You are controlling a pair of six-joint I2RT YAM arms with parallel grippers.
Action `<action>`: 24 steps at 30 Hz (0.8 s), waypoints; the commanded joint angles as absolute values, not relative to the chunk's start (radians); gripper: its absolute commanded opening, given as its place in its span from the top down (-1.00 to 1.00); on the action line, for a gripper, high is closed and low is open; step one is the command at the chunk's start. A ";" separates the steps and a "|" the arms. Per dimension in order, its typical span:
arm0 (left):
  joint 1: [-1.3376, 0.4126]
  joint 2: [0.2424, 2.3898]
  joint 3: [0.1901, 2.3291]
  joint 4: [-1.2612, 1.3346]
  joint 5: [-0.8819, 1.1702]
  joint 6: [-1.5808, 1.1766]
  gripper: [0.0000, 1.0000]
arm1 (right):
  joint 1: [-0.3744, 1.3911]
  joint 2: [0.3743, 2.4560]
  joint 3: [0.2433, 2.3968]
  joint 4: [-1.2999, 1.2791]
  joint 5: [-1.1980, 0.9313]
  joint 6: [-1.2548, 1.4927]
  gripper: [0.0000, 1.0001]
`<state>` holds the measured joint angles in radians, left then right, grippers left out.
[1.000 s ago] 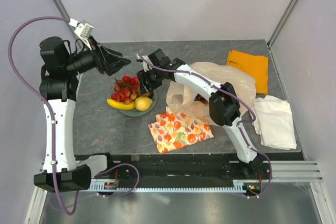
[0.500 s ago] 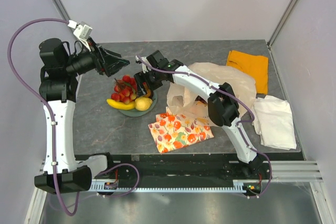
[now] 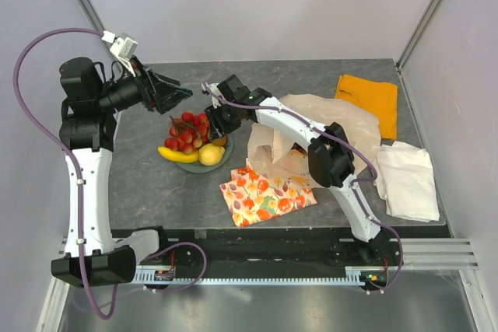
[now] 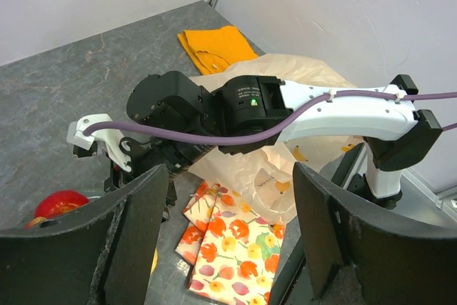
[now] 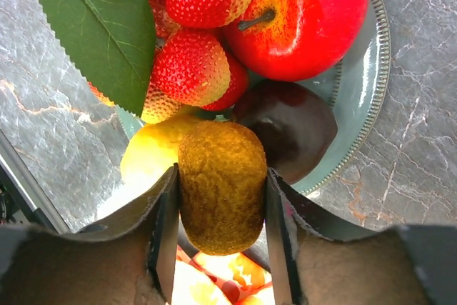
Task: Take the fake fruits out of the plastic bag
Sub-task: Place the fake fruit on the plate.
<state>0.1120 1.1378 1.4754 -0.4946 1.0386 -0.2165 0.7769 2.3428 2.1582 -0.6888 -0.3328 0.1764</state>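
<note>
My right gripper (image 5: 221, 205) is shut on a brown fuzzy kiwi-like fake fruit (image 5: 221, 196) and holds it just above the green plate (image 5: 371, 105). On the plate lie a red apple (image 5: 303, 12), red strawberry-like fruits (image 5: 189, 69), a lemon (image 5: 153, 151) and a dark plum-like fruit (image 5: 293, 126). In the top view the plate (image 3: 201, 167) also holds a banana (image 3: 177, 154), and the right gripper (image 3: 220, 130) is over its right side. The cream plastic bag (image 3: 327, 126) lies crumpled to the right of the plate. My left gripper (image 3: 175, 97) is open and empty, raised behind the plate.
A flat fruit-patterned cloth (image 3: 266, 194) lies in front of the bag and shows between my left fingers (image 4: 228, 248). An orange cloth (image 3: 369, 99) is at the back right. A folded white cloth (image 3: 408, 180) is at the right edge. The right arm (image 4: 285, 105) reaches across the bag.
My right gripper has shifted slightly over the plate with the brown fruit in it. The left arm has barely moved.
</note>
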 commanded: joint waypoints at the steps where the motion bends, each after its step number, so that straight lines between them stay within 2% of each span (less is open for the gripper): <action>1: 0.118 1.129 1.466 -0.462 1.048 -0.235 -0.54 | 0.782 2.336 2.204 -0.704 -0.314 0.150 0.16; 5: 0.117 1.134 1.470 -0.459 1.049 -0.236 -0.54 | 0.782 2.315 2.233 -0.707 -0.350 0.137 0.28; 9: 0.118 1.137 1.465 -0.450 1.051 -0.239 -0.54 | 0.781 2.306 2.256 -0.692 -0.414 0.111 0.29; 14: 0.117 1.144 1.466 -0.436 1.057 -0.250 -0.53 | 0.782 2.318 2.264 -0.681 -0.500 0.038 0.28; 24: 0.117 1.149 1.453 -0.419 1.061 -0.256 -0.53 | 0.793 2.284 2.174 -0.655 -0.492 -0.103 0.15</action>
